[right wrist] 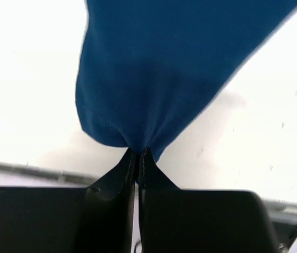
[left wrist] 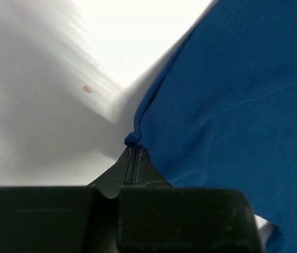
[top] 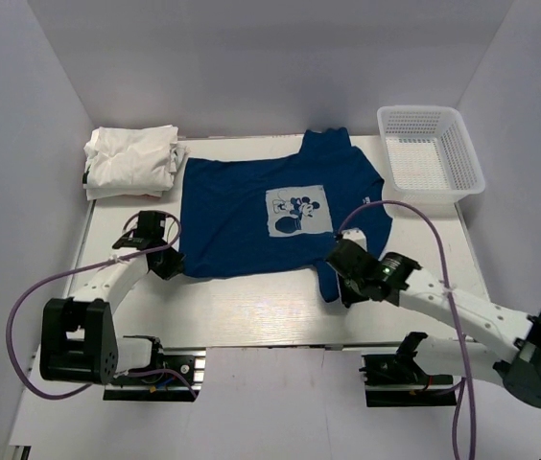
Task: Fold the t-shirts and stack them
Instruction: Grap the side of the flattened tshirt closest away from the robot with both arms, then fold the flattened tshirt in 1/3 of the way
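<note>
Here, the left gripper (left wrist: 132,152) is clenched with its jaws pressed together, pinching the near corner of the blue t-shirt (left wrist: 233,105) at its hem. The right gripper (right wrist: 138,154) is likewise clamped tight, grasping the gathered end of the shirt's near sleeve, so that the cloth bunches into a point between the fingertips. Beyond the two grips, the blue shirt lies spread sideways across the middle of the table (top: 251,311), print side up. Its hem is toward the left arm and its sleeves are toward the right. A pale square chest print (top: 298,211) bearing a cartoon figure sits near the middle of the shirt. At the far left corner of the table, just beside the hem, rests a stack of folded white t-shirts (top: 131,161). At the far right corner, apart from the shirt, stands a white mesh basket (top: 429,192).
</note>
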`<move>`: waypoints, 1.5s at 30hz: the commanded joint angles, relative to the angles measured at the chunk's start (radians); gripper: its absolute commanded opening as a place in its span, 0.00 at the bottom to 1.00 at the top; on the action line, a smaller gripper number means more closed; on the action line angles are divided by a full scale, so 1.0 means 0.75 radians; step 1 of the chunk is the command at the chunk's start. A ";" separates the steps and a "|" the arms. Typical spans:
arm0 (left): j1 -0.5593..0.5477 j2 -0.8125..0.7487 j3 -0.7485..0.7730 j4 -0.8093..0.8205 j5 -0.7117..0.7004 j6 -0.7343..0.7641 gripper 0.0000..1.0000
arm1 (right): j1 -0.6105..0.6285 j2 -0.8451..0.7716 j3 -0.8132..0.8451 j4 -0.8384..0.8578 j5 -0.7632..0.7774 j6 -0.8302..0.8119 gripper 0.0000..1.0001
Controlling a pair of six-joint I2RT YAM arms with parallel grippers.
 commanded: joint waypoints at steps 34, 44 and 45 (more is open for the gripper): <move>0.000 0.529 0.715 -0.085 0.096 0.083 0.00 | -0.359 0.434 0.581 0.116 0.179 -0.417 0.00; 0.037 0.677 0.879 -0.109 -0.014 0.019 0.00 | -0.607 0.732 0.792 0.312 -0.021 -0.631 0.00; 0.049 0.677 0.879 -0.109 -0.037 0.019 0.00 | -0.639 0.749 0.813 0.317 -0.024 -0.642 0.00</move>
